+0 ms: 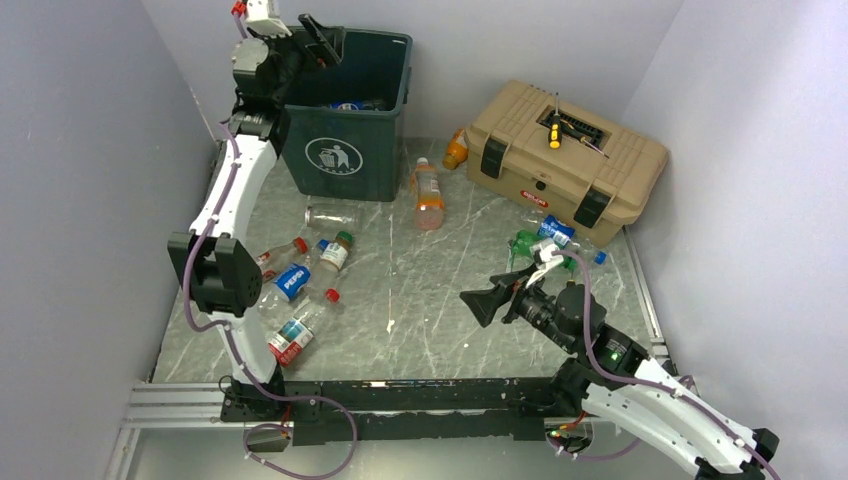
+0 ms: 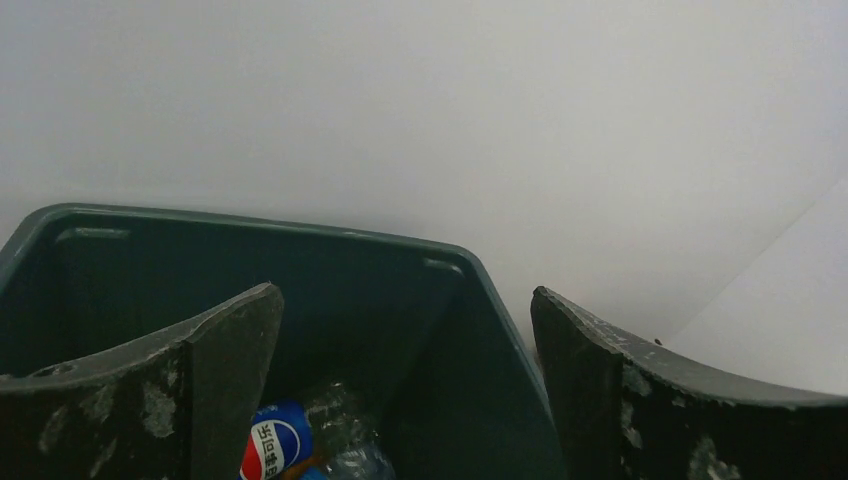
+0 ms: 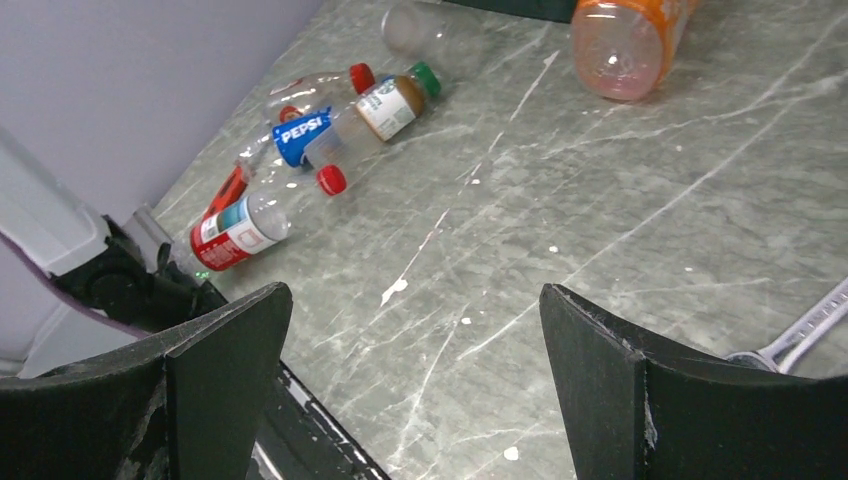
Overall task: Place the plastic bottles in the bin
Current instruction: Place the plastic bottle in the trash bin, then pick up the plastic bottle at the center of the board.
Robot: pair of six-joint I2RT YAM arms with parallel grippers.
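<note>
A grey marbled table sits between pale walls (close on three sides). The bin stands at the far left corner with bottles inside. More lie along the left edge and beside the toolbox at the far right. Open marble shows across the middle. The left gripper hangs over the bin and the right gripper hovers towards the near edge, both with jaws spread wide and holding nothing.

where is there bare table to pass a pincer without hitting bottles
The middle strip of table is bare, bordered by the orange bottle, the Pepsi bottle cluster and the right pincer. Crowded: that cluster, and the bottles before the toolbox.
</note>
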